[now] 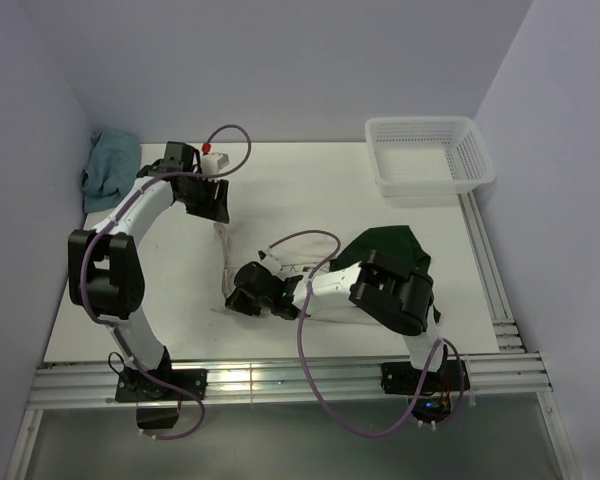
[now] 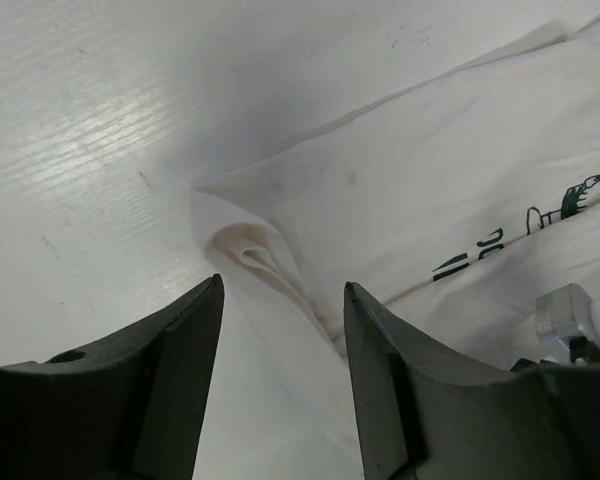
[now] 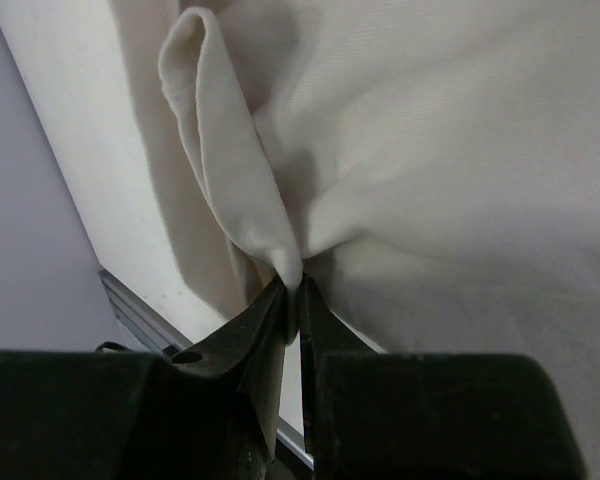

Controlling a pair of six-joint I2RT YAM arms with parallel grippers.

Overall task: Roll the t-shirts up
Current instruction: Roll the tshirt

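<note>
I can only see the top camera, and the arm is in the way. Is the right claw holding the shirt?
Observer: Yes. The right wrist view shows the right gripper shut on a pinched fold of the cream t-shirt.
Operator: What about the left claw?
Observer: The left gripper is open with nothing between its fingers. A folded edge of the shirt lies just ahead of it.
Operator: Is there a picture on the shirt?
Observer: Yes. A small dark green print shows at the right of the left wrist view.

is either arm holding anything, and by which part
Right gripper is shut on the t-shirt, pinching a raised fold of fabric. Left gripper is open, holding nothing.
</note>
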